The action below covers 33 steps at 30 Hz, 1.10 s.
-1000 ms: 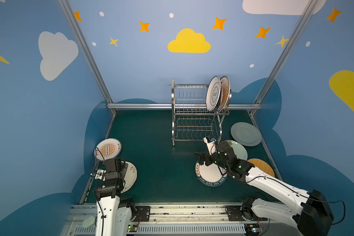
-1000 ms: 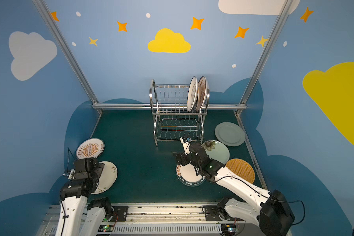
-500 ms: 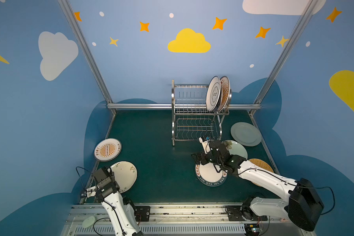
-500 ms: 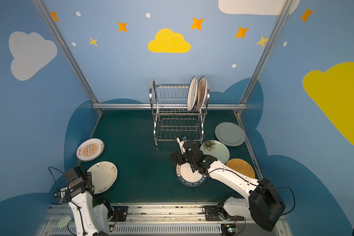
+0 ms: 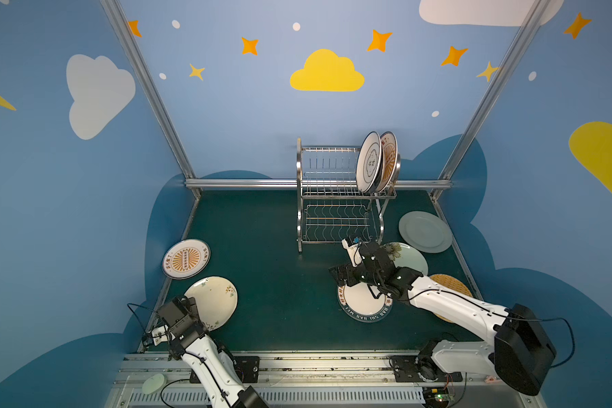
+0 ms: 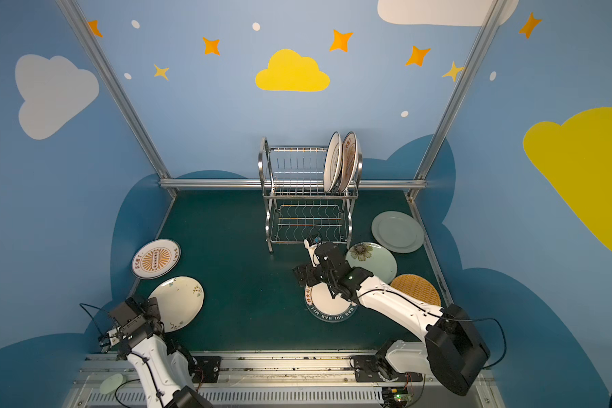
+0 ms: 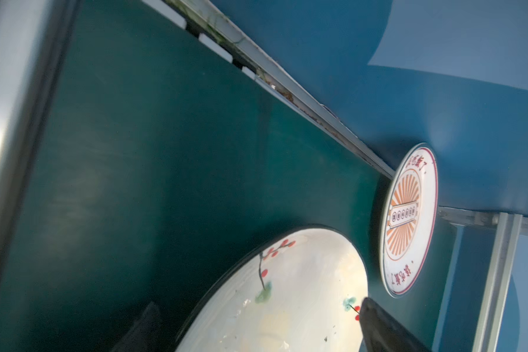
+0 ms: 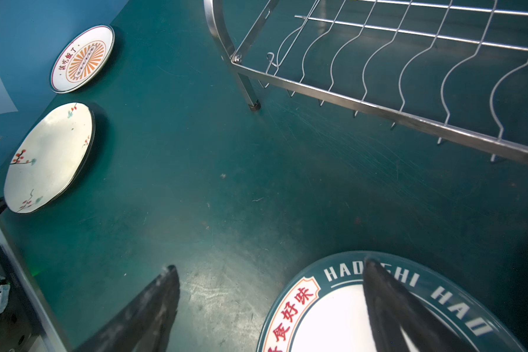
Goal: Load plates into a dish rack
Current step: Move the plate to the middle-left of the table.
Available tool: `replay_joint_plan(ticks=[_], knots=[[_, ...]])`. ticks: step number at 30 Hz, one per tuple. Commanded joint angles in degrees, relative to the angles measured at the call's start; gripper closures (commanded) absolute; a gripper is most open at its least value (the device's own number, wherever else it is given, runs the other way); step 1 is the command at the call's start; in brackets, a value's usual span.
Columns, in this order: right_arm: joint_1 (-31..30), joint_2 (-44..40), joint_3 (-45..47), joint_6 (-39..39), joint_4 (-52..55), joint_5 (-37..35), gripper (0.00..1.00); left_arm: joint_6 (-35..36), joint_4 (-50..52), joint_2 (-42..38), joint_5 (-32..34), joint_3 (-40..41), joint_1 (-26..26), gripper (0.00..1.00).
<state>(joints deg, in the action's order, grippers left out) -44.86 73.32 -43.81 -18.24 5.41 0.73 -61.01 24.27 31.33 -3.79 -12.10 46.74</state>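
A steel two-tier dish rack (image 5: 333, 176) stands at the back of a dark green worktop (image 5: 262, 247). Two plates stand on edge at the right end of its upper tier: a white ringed plate (image 5: 368, 164) and, beside it, an orange sunburst plate (image 5: 390, 159).

Just in front of the rack, the right claw (image 8: 270, 265) is spread wide and empty. One finger is over the rim of a flat green-lettered plate (image 5: 364, 307), the other over bare worktop.

Right of the rack lie a pale green plate (image 5: 425, 231), a flower-painted plate (image 5: 408, 261) and an orange woven-look plate (image 5: 451, 282).

Far left and forward of the rack, the left claw (image 7: 258, 301), also wide open and empty, hovers at the edge of a white blossom plate (image 5: 214, 300). A second sunburst plate (image 5: 186, 258) sits near it.
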Motion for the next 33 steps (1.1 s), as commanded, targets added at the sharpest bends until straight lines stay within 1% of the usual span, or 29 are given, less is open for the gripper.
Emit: replay_joint_plan(ticks=[1, 3, 6, 9, 13, 16, 22, 25, 27, 29, 33], knots=[[-0.3, 0.3, -1.5, -0.3, 0.9, 0.6, 0.09, 0.5, -5.5, 0.6, -6.6, 3.2, -0.1, 0.00], [-0.3, 0.2, -1.5, -0.3, 1.0, 0.5, 0.09, 1.0, -8.4, 1.2, -10.0, 5.1, -0.6, 0.00], [-0.2, 0.3, -1.6, -0.2, 1.1, 0.5, 0.09, 2.4, -10.5, 2.4, -11.4, 6.3, -2.8, 0.00], [-0.3, 0.6, -2.0, -0.2, 1.5, 0.8, 0.09, 3.3, -13.7, 3.8, -11.5, 7.3, -7.3, 0.00], [-0.3, 0.2, -1.9, -0.1, 1.7, 0.6, 0.09, 4.2, -19.4, 8.3, -12.7, 7.8, -12.9, 0.01], [-0.2, -0.3, -1.7, 0.0, 1.7, 0.4, 0.09, 4.8, -23.0, 13.0, -14.1, 7.0, -16.1, 0.01], [-0.2, -0.4, -1.7, 0.3, 1.8, 0.3, 0.09, 5.3, -30.7, 24.2, -20.6, 5.1, -18.0, 0.02], [-0.2, -0.2, -1.7, 0.4, 1.6, 0.5, 0.09, 7.3, -33.2, 31.2, -24.3, 2.8, -19.3, 0.03], [-0.1, 0.0, -1.7, 0.4, 1.6, 0.6, 0.09, 7.2, -37.9, 36.3, -26.9, 2.4, -20.5, 0.05], [-0.2, 0.1, -1.7, 0.5, 1.6, 0.5, 0.09, 6.7, -41.6, 41.0, -27.6, 2.1, -21.7, 0.07], [-0.2, -0.3, -1.7, 0.7, 1.6, 0.2, 0.09, 7.5, -45.1, 45.7, -28.8, 0.2, -24.8, 0.08]])
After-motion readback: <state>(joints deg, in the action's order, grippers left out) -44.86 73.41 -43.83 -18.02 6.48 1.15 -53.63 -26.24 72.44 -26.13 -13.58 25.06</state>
